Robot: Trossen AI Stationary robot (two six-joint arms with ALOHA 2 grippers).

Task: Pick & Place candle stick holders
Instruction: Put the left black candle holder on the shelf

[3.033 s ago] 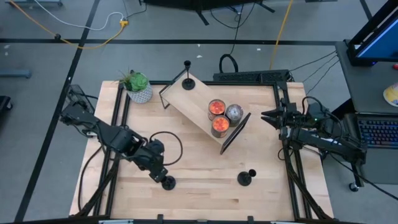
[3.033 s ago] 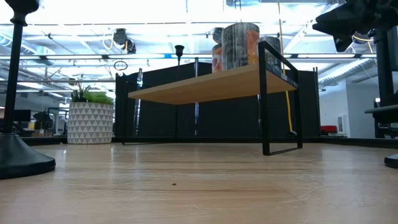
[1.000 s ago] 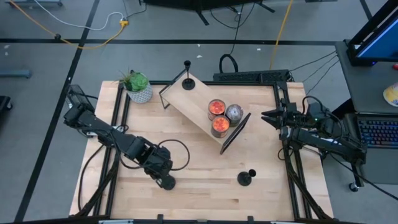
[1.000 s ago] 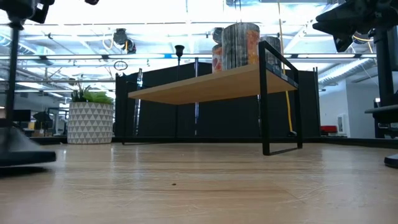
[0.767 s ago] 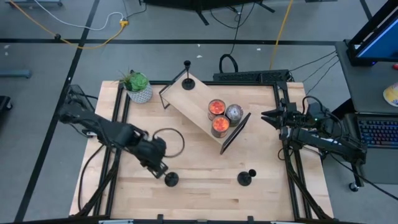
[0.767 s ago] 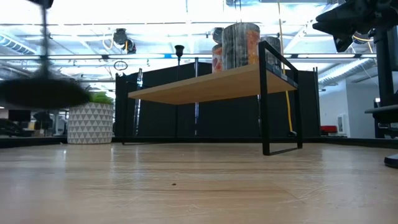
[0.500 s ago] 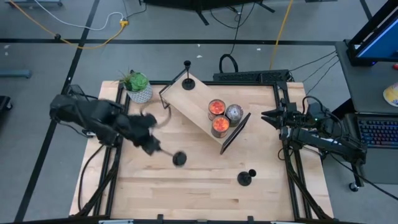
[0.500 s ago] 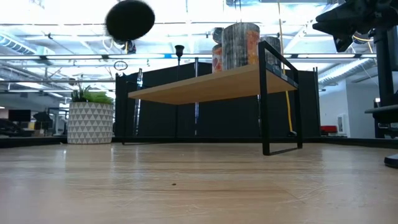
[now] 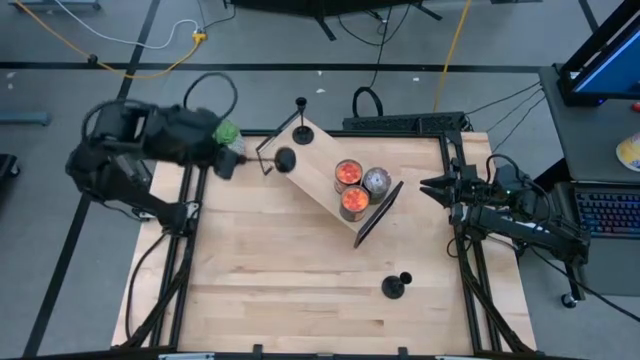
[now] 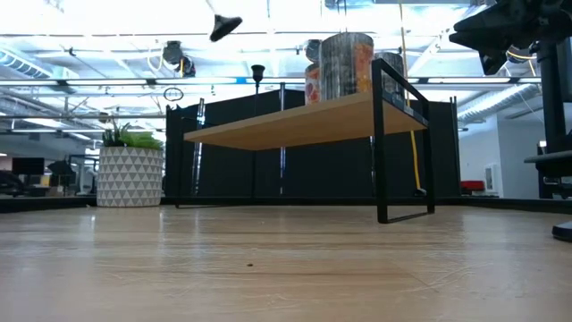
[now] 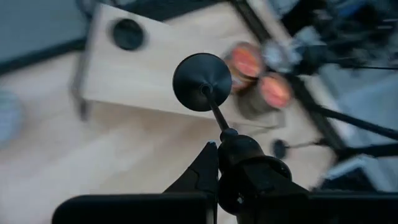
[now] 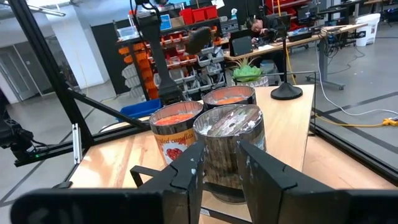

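Note:
My left gripper (image 9: 238, 160) is high above the table's far left, shut on a black candle stick holder (image 9: 284, 158). The holder's round base (image 11: 202, 73) points away from the fingers, over the left end of the wooden shelf (image 9: 318, 172). The base also shows high up in the low view (image 10: 225, 25). A second holder (image 9: 302, 130) stands on its base on the shelf's far end. A third holder (image 9: 395, 286) stands on the table near the front right. My right gripper (image 9: 428, 187) waits open at the table's right edge, touching nothing. My left gripper pinches the holder's top cup end (image 11: 239, 148) between its two fingers. The thin stem (image 11: 215, 111) runs on from the fingertips, in line with the fingers. The holder is lifted clear and tipped over, its base toward the shelf.
Three cans (image 9: 356, 186) stand on the shelf's right end, close in front of my right gripper (image 12: 221, 168). A potted plant (image 10: 130, 172) stands at the far left corner, partly under my left arm. The shelf's black leg frame (image 9: 376, 215) stands on the table.
My left gripper has lifted the holder off the table's near left and carried it up and toward the far edge, to the shelf's left end. The holder has gone from upright to tipped over, its base now leading toward the shelf. My right arm has kept still.

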